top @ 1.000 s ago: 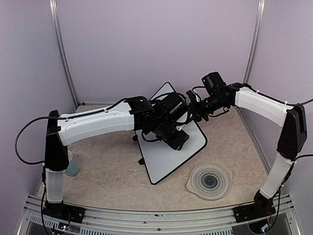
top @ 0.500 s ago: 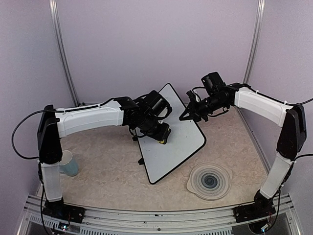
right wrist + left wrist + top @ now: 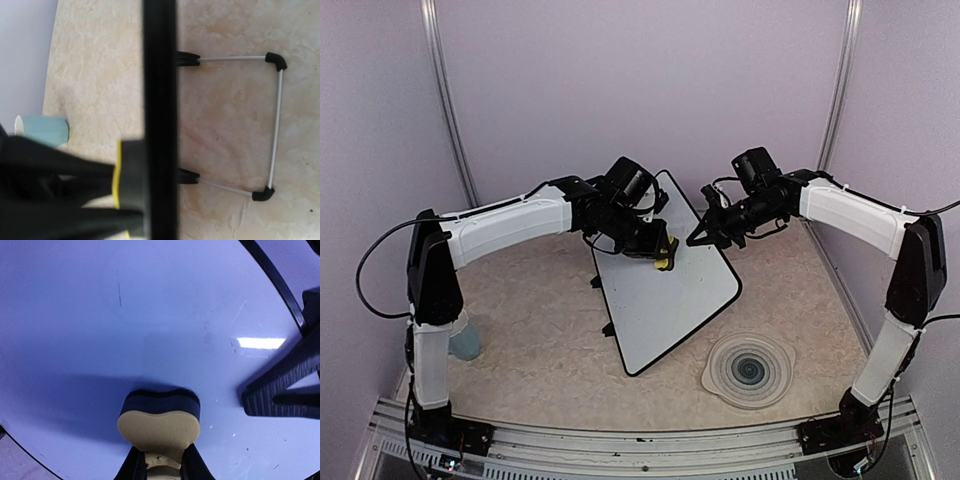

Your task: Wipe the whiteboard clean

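The whiteboard [image 3: 670, 300] stands tilted on its wire stand in the middle of the table. Its face looks almost blank, with one short faint stroke [image 3: 119, 294] in the left wrist view. My left gripper [image 3: 658, 250] is shut on a yellow-backed eraser [image 3: 160, 417], whose dark felt is pressed flat on the board's upper part. My right gripper [image 3: 704, 232] is closed on the board's far right edge. One ribbed finger [image 3: 280, 395] lies on the board's face. The right wrist view shows the board edge-on as a black bar [image 3: 160, 75], with the eraser [image 3: 127, 175] on its left.
A round grey ringed plate [image 3: 750, 368] lies near the board's right front corner. A pale blue cup [image 3: 465, 342] stands at the left by my left arm's base and also shows in the right wrist view [image 3: 42, 131]. The wire stand [image 3: 276, 120] juts out behind the board.
My left gripper has slid the eraser from the board's middle to the left, then up towards its far part. The right arm and the board have stayed put.
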